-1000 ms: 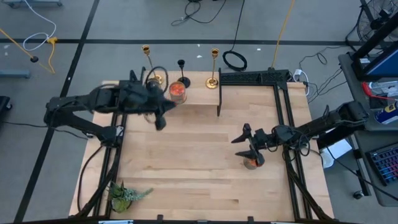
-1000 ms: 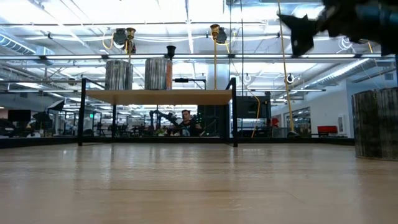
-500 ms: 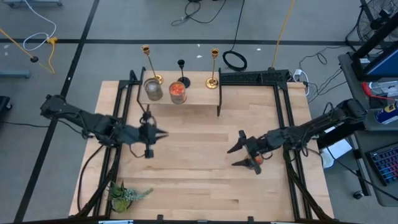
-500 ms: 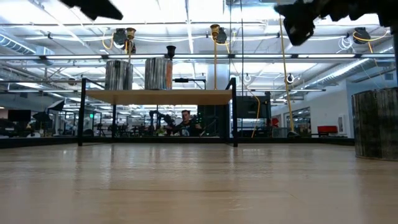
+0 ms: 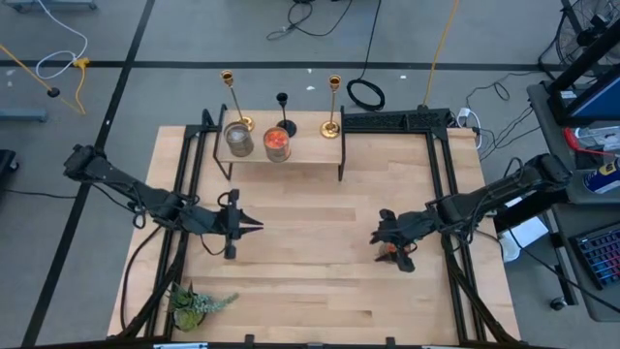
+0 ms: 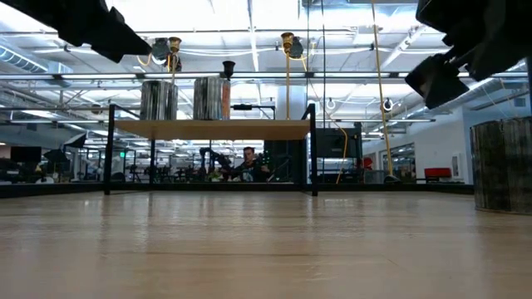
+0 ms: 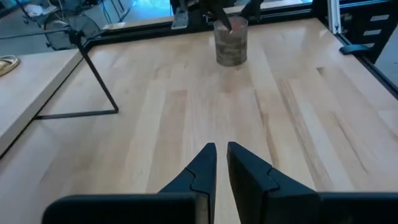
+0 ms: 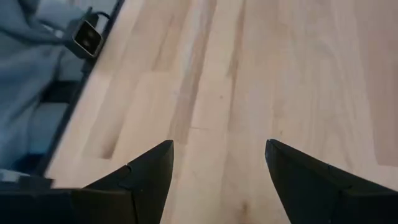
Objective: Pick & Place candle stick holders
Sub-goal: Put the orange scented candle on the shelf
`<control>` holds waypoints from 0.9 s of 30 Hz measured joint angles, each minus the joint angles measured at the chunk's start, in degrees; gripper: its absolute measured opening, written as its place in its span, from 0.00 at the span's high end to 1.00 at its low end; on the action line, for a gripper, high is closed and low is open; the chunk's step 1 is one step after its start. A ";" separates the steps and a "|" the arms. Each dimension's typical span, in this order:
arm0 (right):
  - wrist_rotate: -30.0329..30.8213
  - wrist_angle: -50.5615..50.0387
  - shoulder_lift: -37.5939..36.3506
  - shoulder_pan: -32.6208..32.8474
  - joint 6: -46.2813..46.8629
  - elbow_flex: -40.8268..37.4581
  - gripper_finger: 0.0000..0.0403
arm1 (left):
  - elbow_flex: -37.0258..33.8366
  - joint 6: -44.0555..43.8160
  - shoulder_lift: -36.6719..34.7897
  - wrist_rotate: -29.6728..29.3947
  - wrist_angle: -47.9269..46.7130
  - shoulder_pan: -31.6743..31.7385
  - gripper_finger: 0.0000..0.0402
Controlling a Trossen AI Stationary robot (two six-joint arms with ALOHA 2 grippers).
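Observation:
Two tall gold candlesticks (image 5: 229, 97) (image 5: 333, 102) and a shorter black one (image 5: 283, 111) stand upright on their round bases along the far part of a low wooden shelf (image 5: 310, 150). Their cups show above the shelf in the low view (image 6: 174, 43) (image 6: 288, 40) (image 6: 228, 66). My left gripper (image 5: 254, 225) hovers shut and empty over the table's middle left, well short of the shelf; its fingers show in the left wrist view (image 7: 222, 155). My right gripper (image 5: 380, 236) is open and empty at the middle right, over bare wood (image 8: 217, 155).
A grey jar (image 5: 238, 141) and an orange-filled jar (image 5: 277, 143) stand on the shelf in front of the candlesticks. Another jar (image 5: 392, 255) stands on the table under my right arm, also in the left wrist view (image 7: 231, 40). A green plant (image 5: 194, 302) lies near the front left corner.
My left gripper has drawn back from the shelf toward the table's near edge and now hangs over the middle left, so the grey jar on the shelf shows uncovered. My right gripper has shifted a little toward the near edge beside the table jar. The candlesticks have stayed put.

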 joint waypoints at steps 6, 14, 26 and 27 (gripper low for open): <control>-0.20 -0.87 0.00 2.88 -11.86 0.00 0.40 | 0.01 0.90 -0.02 -0.26 2.42 0.00 0.88; 1.23 -6.31 -0.28 7.53 -13.88 -0.02 0.49 | 0.00 1.03 -0.02 -1.07 2.70 0.00 0.88; 4.73 -12.26 -0.26 7.96 -17.39 -0.11 0.59 | 0.01 0.88 0.00 -1.09 2.71 0.00 0.88; 4.83 -11.59 -0.24 7.94 -18.51 -0.11 0.59 | 0.02 0.88 0.00 -1.07 2.71 0.00 0.88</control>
